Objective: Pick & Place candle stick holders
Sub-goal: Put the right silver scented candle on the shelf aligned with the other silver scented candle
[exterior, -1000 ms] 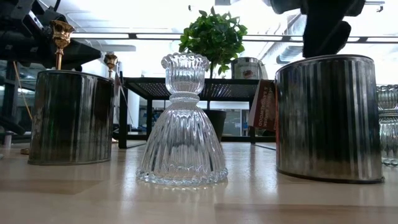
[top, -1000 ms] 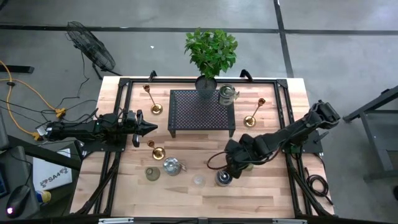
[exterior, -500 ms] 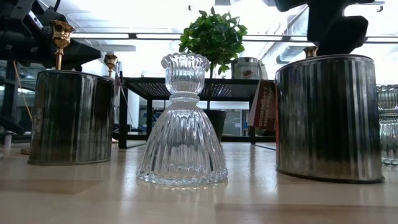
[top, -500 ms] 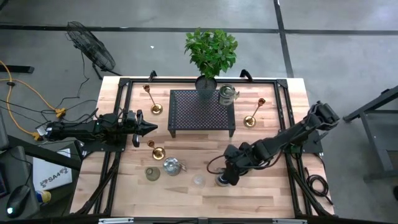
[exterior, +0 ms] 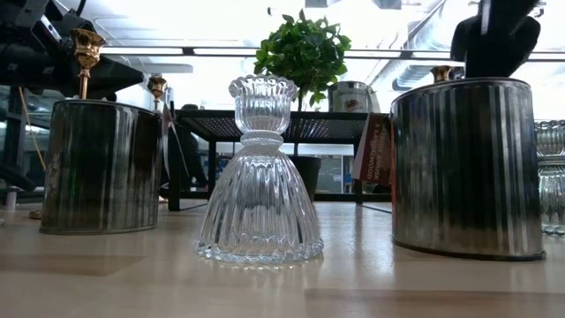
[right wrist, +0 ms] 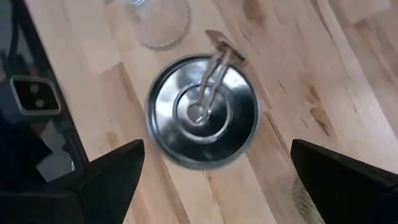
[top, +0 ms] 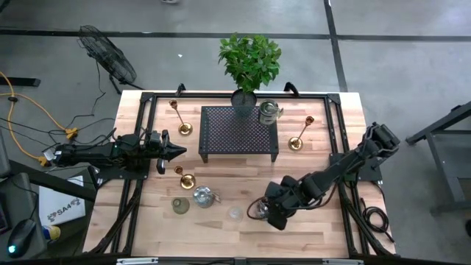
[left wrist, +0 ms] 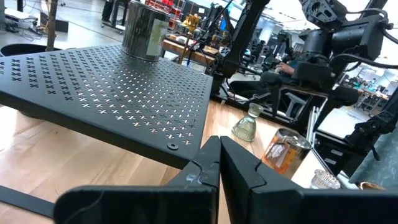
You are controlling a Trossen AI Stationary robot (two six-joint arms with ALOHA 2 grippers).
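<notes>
Near the table's front edge stands a squat silver tin can. My right gripper hangs open just above it, tipped steeply down, one finger on either side and apart from it. A clear glass holder stands on its base to the left of it. Farther left stand another silver can, a greenish holder and a brass stick. My left gripper waits shut and level at the left side of the table.
A black perforated stand fills the middle far part, with a silver can on it and a potted plant behind. Brass sticks stand at the far left and to the right of the stand. A black frame runs round the table.
My right gripper has moved toward the table's near edge, coming over the silver can at the front, and has tipped further downward. Its fingers have stayed open. The holders have kept their places.
</notes>
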